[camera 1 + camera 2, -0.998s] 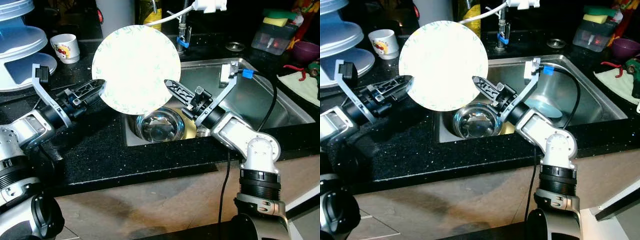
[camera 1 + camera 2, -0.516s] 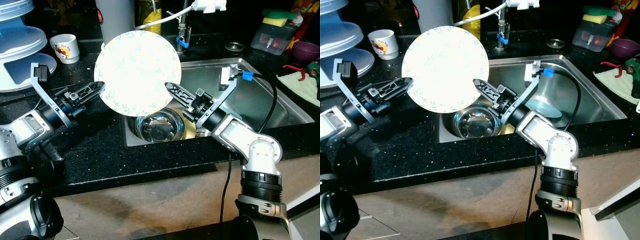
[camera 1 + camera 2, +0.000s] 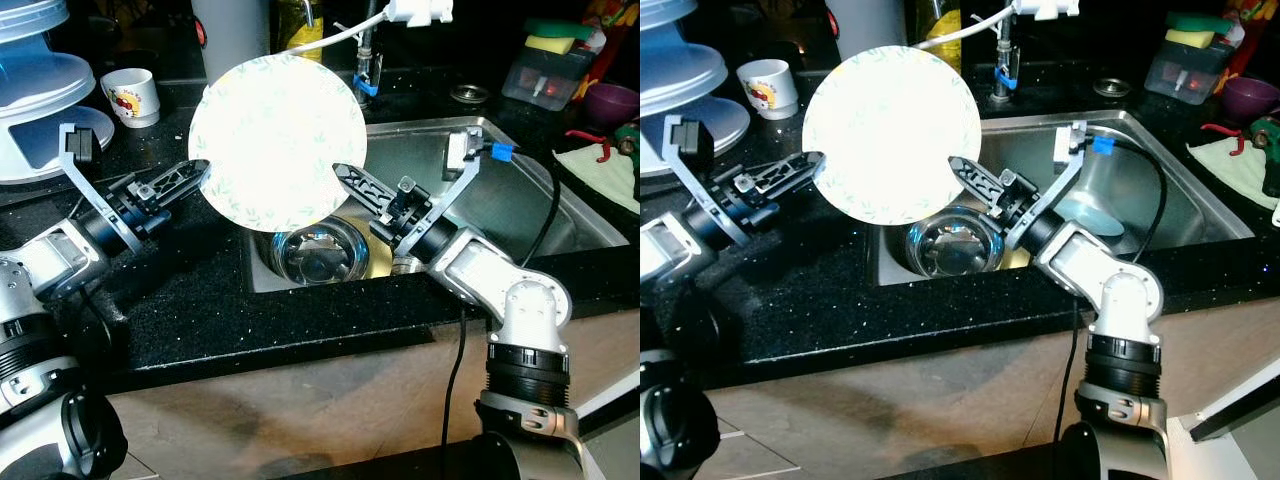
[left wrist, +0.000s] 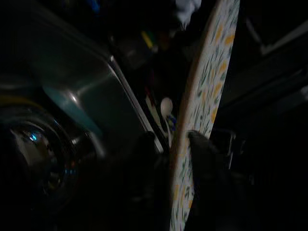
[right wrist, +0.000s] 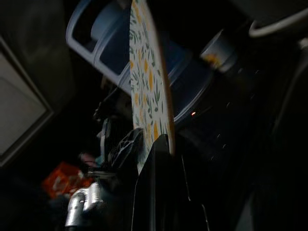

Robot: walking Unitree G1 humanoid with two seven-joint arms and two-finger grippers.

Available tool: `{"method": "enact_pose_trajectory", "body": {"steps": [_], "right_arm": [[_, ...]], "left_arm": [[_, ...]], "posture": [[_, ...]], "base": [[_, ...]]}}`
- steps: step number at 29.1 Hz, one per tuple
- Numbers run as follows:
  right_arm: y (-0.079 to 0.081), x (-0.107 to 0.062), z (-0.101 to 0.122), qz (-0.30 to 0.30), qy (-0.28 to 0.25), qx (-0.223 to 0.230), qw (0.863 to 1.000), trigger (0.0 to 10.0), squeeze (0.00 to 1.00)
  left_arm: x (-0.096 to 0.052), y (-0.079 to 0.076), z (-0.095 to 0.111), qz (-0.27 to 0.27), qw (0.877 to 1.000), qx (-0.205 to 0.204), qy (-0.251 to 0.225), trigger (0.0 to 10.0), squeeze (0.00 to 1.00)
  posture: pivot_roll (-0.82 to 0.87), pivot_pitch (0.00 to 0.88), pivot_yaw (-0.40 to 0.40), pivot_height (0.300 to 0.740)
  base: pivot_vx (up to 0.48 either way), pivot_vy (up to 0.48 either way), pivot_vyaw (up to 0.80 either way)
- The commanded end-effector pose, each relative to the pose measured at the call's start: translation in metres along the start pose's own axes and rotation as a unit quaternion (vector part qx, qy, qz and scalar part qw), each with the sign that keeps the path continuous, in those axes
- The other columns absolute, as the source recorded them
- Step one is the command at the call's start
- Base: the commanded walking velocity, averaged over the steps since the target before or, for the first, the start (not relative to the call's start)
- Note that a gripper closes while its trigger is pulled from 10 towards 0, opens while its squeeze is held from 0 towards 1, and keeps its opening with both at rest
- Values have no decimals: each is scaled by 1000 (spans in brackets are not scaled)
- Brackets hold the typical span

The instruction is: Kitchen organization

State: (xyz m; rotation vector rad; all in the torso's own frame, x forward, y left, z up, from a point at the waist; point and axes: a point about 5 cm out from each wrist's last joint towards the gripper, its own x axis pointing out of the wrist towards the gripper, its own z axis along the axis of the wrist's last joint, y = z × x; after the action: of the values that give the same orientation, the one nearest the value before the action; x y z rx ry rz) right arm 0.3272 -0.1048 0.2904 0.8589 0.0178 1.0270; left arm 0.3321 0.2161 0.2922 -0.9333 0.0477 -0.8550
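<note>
A round white plate [image 3: 277, 142] with a leaf pattern stands upright on edge above the counter, just left of the sink. My left gripper [image 3: 203, 172] is shut on its left rim; in the left wrist view the rim [image 4: 185, 144] sits between the two fingers. From the sink side, my right gripper [image 3: 340, 172] is shut on the plate's lower right rim [image 5: 163, 137]. Below the plate, a steel bowl [image 3: 320, 252] lies in the sink [image 3: 500, 200].
A mug [image 3: 131, 95] and a blue dish rack [image 3: 40, 100] stand at the back left of the black counter. The faucet [image 3: 368, 60] rises behind the sink. A teal dish [image 3: 1090, 215] lies in the sink. A sponge box [image 3: 548, 70] and purple bowl [image 3: 612, 100] sit at the back right.
The plate and the right gripper have drifted slightly to the right. Both grippers keep the same hold on the rim.
</note>
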Motion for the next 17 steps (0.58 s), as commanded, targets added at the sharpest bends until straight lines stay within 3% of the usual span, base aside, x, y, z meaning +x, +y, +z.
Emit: {"method": "enact_pose_trajectory", "body": {"steps": [1,8,9,10,11,12,17], "right_arm": [[12,3,0,37,3,-3,999,0,0],[12,3,-2,38,10,0,999,0,0],[12,4,-2,38,11,0,999,0,0],[12,4,-2,38,11,0,999,0,0],[12,4,-2,36,11,-1,999,0,0],[11,4,-1,34,12,-3,999,0,0],[10,3,0,24,12,-7,1000,0,0]], "left_arm": [[0,5,-5,17,1000,-6,13,10000,1000],[4,5,-6,27,999,2,20,10000,988],[4,6,-6,29,999,4,18,10000,118],[4,6,-6,29,999,4,18,10000,118],[4,6,-5,30,999,5,15,8235,0],[5,5,-5,26,1000,2,11,0,0],[5,4,-3,24,1000,3,2,0,0]], "posture": [[-31,138,12,740],[-32,141,12,740],[-33,142,12,740],[-33,142,12,740],[-34,142,13,740],[-34,142,13,740],[-31,141,9,740]], "base": [[0,0,0],[0,0,0],[0,0,0],[0,0,0],[0,0,0],[0,0,0],[0,0,0]]}}
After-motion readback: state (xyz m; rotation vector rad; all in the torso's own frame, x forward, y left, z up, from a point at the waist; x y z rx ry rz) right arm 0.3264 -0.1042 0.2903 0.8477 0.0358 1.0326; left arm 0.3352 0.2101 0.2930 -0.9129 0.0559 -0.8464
